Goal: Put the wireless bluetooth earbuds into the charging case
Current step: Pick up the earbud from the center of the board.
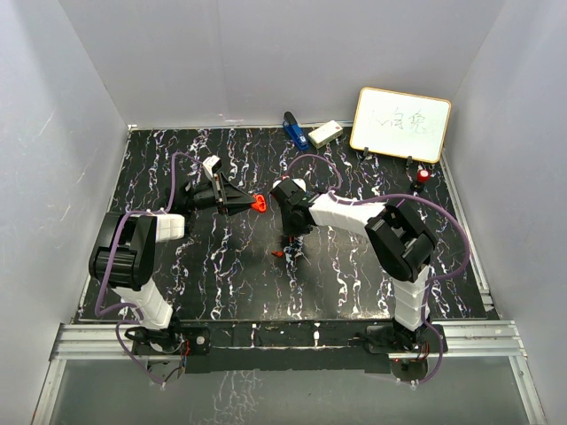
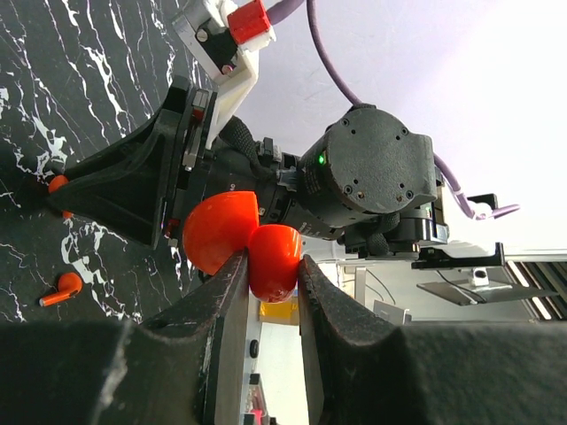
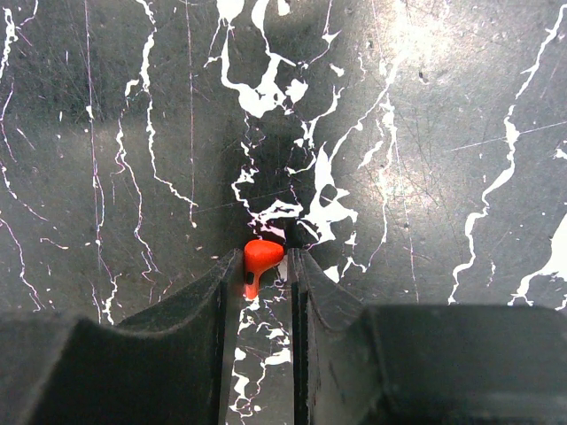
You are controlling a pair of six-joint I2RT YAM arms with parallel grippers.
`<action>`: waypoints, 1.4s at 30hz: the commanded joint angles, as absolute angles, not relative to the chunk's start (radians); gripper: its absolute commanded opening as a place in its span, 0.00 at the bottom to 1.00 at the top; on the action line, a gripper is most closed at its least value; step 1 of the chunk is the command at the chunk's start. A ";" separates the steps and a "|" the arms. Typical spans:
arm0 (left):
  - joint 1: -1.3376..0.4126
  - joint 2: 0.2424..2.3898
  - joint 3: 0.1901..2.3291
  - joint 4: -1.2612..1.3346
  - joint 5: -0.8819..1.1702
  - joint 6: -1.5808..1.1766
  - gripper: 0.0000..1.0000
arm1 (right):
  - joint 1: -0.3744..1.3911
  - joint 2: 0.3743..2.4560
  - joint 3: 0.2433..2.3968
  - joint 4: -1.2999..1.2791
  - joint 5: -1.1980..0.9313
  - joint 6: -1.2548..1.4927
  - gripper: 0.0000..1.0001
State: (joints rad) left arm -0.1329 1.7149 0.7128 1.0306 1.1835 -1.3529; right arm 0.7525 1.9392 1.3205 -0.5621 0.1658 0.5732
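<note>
The left gripper (image 2: 272, 266) is raised off the table (image 1: 230, 292) and clamped narrow on the red charging case (image 2: 221, 232). The case is open, its lid swung away from the base, and the whole thing hangs tipped in the air. I'd worry about that grip: the fingers pinch a smooth rounded shell, so any push from an earbud going in could twist or squirt it out.

Below it, a loose red earbud (image 2: 60, 290) lies on the table, apart from both claws. It sits near the other arm's tip, and a careless sweep could flick it away.

Further right, the right gripper (image 3: 264, 258) points straight down with its jaws drawn nearly together on the second red earbud (image 3: 260, 257), low against the table. It sits between the fingers, not yet gripped. It may swivel during the lift and arrive turned wrong for its socket. Then it would jam at the rim or drop.
</note>
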 commanded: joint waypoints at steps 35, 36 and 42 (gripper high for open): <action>-0.161 1.573 0.641 0.972 1.059 -1.328 0.00 | 0.757 2.013 1.354 -0.597 0.154 0.510 0.19; -0.161 1.573 0.643 0.972 1.060 -1.328 0.00 | 0.756 2.014 1.354 -0.598 0.155 0.507 0.20; -0.163 1.563 0.641 0.958 1.060 -1.318 0.00 | 0.757 2.020 1.359 -0.605 0.174 0.496 0.28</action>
